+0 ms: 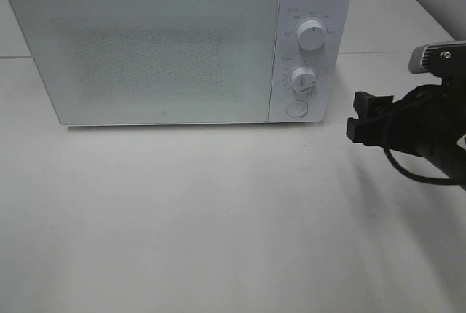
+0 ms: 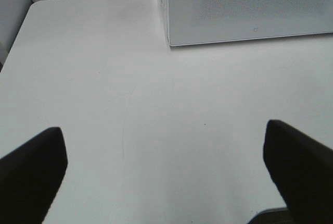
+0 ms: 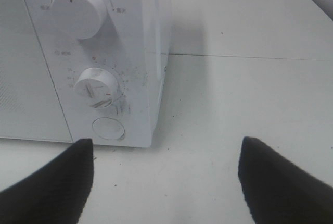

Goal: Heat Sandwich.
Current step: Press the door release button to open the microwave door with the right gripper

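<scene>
Exterior high view: a white table [image 1: 218, 240] carries a microwave [image 1: 145, 51], door shut, just ahead of the right gripper [image 1: 355, 117]. That gripper is open and empty, as is the left gripper [image 2: 164, 130]. No sandwich is visible; if it is inside, turning the timer knob [image 1: 303, 78] probably remains.

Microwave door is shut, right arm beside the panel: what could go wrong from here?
1. The right gripper, jaws open, sits level with the lower dial and round button; reaching in could nudge the dial instead.
2. No sandwich shows in any view, so starting the microwave might run it empty.
</scene>
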`<action>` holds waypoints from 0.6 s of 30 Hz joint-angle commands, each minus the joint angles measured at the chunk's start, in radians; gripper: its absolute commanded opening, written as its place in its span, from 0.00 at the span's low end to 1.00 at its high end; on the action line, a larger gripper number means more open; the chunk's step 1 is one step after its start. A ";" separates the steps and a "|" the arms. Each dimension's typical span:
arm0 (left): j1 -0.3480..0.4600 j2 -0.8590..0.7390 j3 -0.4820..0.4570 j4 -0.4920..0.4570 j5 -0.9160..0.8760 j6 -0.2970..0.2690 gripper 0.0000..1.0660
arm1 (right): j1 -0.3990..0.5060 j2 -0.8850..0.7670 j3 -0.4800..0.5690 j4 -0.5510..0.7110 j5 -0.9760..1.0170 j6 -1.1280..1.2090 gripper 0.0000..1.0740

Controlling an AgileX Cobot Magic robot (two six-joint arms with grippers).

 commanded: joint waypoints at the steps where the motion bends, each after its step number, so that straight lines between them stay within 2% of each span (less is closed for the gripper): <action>1: -0.002 -0.009 0.003 0.002 0.002 -0.001 0.92 | 0.070 0.036 0.001 0.078 -0.054 -0.030 0.70; 11: -0.002 -0.009 0.003 0.002 0.002 -0.001 0.92 | 0.251 0.160 -0.030 0.256 -0.106 -0.042 0.70; 18: -0.002 -0.009 0.003 0.002 0.002 -0.001 0.92 | 0.291 0.181 -0.052 0.271 -0.103 -0.059 0.70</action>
